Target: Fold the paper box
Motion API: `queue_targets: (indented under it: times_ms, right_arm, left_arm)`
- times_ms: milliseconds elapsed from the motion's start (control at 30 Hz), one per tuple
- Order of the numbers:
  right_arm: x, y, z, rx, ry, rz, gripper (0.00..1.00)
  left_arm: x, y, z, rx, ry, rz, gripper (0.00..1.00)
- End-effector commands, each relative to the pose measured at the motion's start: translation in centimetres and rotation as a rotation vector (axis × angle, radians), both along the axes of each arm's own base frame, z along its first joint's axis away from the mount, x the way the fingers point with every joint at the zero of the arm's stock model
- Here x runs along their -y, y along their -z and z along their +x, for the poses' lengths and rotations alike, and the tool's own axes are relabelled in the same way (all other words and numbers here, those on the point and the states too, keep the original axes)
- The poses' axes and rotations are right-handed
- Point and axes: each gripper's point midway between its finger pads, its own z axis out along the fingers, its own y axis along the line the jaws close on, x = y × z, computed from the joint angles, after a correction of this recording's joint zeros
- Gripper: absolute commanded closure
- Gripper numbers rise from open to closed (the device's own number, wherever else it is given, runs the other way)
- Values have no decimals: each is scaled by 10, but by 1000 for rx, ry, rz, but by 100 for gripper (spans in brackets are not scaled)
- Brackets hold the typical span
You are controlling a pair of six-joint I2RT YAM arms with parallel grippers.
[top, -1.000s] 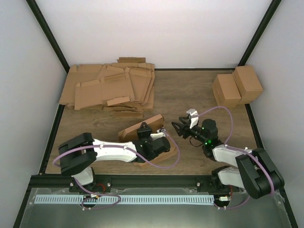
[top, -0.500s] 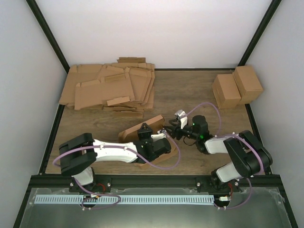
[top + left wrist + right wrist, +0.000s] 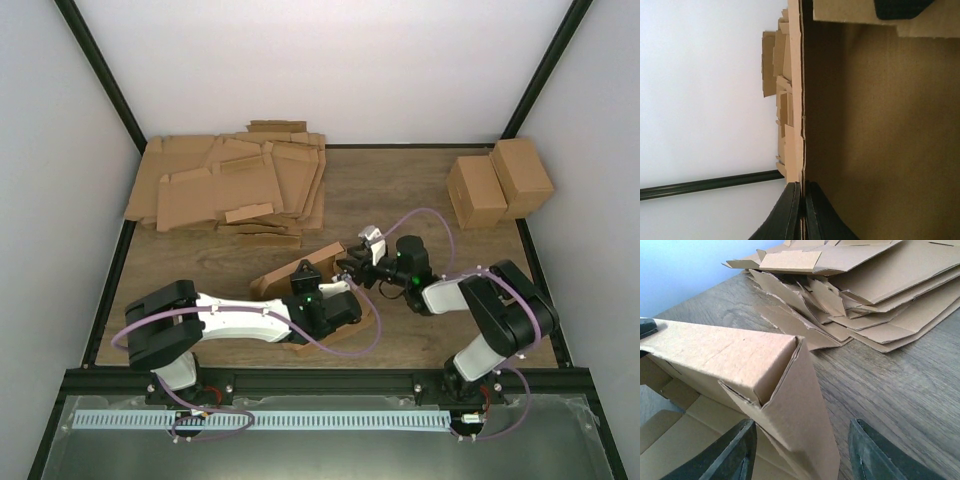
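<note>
**Right arm just moved in on the open end of the box**

The left end effector (image 3: 801,190) is clenched on the top edge of the paper box's (image 3: 312,262) long wall (image 3: 796,100), holding it upright. Nothing new there.

The right end effector (image 3: 352,268) is what changed. A second ago it hung off at the box's 3 o'clock with a clear gap, and now it's reached across and sits right at that end. Its fingers are apart, one on each side of the slanted end flap (image 3: 800,405), narrowing a bit but not pinching the cardboard yet. My guess is the flap is about to get grabbed or pushed in, so the fold is maybe halfway: one wall up, ends still loose.

The box sits near the middle of the table (image 3: 400,190), a touch toward 6 o'clock.

Headcount:
- 1 part-folded box
- 2 arms, both working on it
- 2 blocky cartons (image 3: 477,190) out at 2 o'clock, side by side
- 1 messy stack of flat sheets (image 3: 230,185) at 11 o'clock — too overlapped to count
</note>
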Motion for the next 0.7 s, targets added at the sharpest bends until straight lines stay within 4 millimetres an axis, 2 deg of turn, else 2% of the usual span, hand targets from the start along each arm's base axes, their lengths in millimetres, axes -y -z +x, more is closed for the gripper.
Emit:
queue_targets:
  times_ms: [0,267,400,467,567,667]
  right_arm:
    - [-10,-16,17,97,19,7,50]
    - [-20,-12,19,133,66,-31,66]
    - [-17,-10,21,140,99,-45,78]
    - [-16,-11,21,143,104,-48,82]
    - [-16,-11,21,146,104,-52,83]
    - [-16,-10,21,146,105,-54,84]
  left_arm:
    - [13,32,-14,-127,77,21,96]
    - [20,32,-17,-147,94,-4,96]
    - [31,29,-24,-217,115,-72,88]
    - [38,27,-31,-276,134,-118,80]
    - [49,19,-45,-377,165,-205,62]
    - [61,5,-60,-480,201,-326,35]
